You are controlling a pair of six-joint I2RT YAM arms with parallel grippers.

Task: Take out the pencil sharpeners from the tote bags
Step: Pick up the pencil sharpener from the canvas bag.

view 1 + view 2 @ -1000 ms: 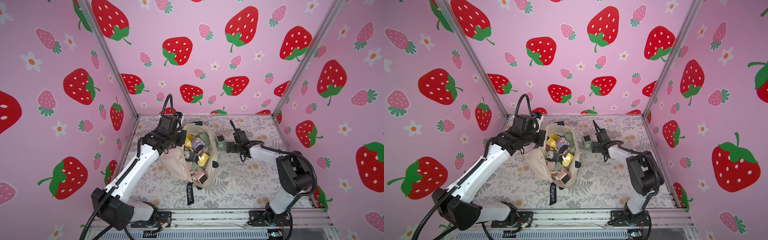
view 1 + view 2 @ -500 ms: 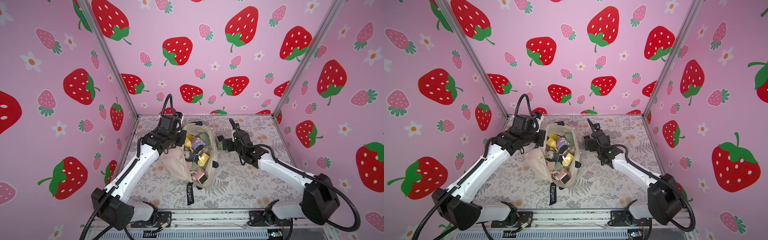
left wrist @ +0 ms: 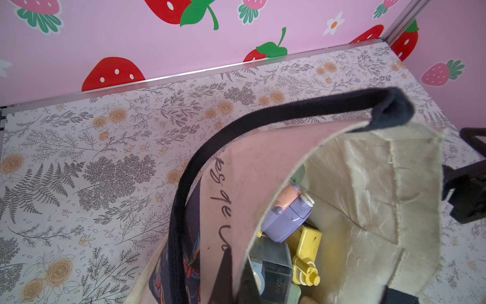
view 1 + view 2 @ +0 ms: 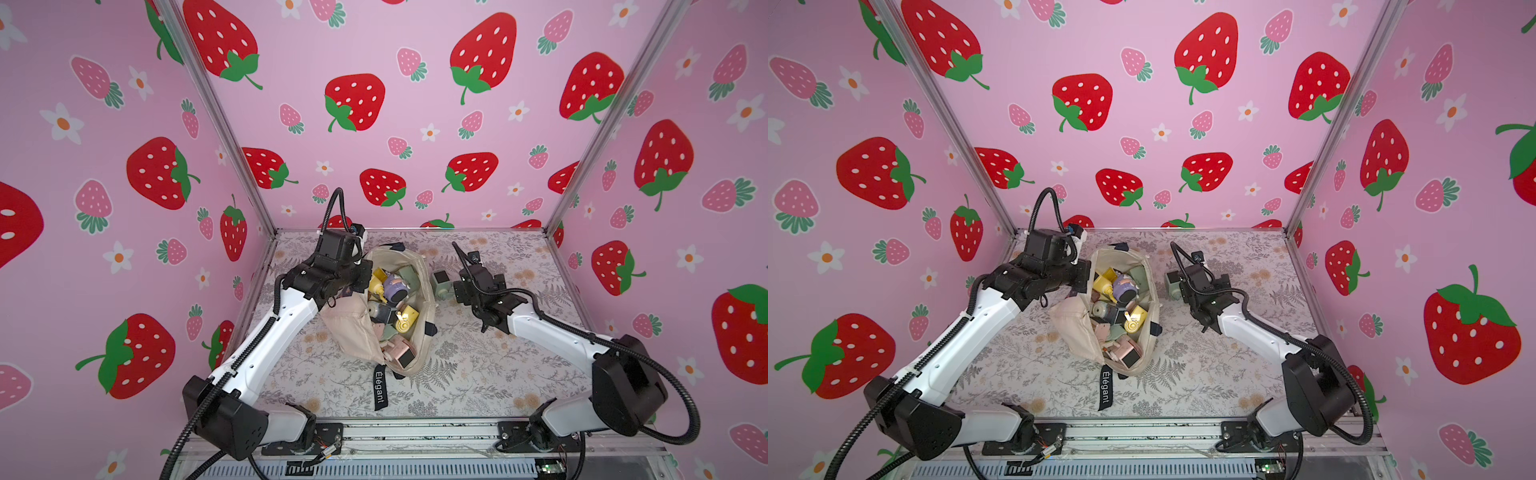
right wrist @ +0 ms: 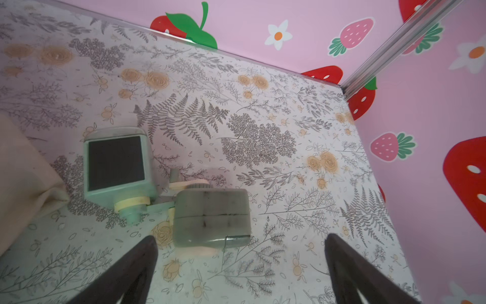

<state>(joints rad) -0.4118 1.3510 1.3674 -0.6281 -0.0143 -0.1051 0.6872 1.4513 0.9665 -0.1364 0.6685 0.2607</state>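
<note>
Two green sharpeners (image 5: 211,215) lie on the table (image 5: 263,105) toward its far edge, beside the tote (image 4: 349,328); we see many more inside. The left gripper (image 4: 360,274) clamps the tote rim; the right gripper (image 5: 240,238) stands open, empty.

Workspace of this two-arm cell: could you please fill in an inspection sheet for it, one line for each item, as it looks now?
surface: floral-print table, no spills seen.
job's things: cream tote bag sags open on the table, with many sharpeners inside, among them a purple sharpener, a yellow sharpener and a pink sharpener. A windowed green sharpener and a plain green sharpener lie outside, beside the bag.
clutter: nothing seen.
jaws: left jaws shut at the tote's rim, apparently pinching it. Right jaws wide open and empty, over the two green ones.
cables: black cable loops above the left wrist, no snag seen.
surroundings: strawberry-print walls on three sides.
</note>
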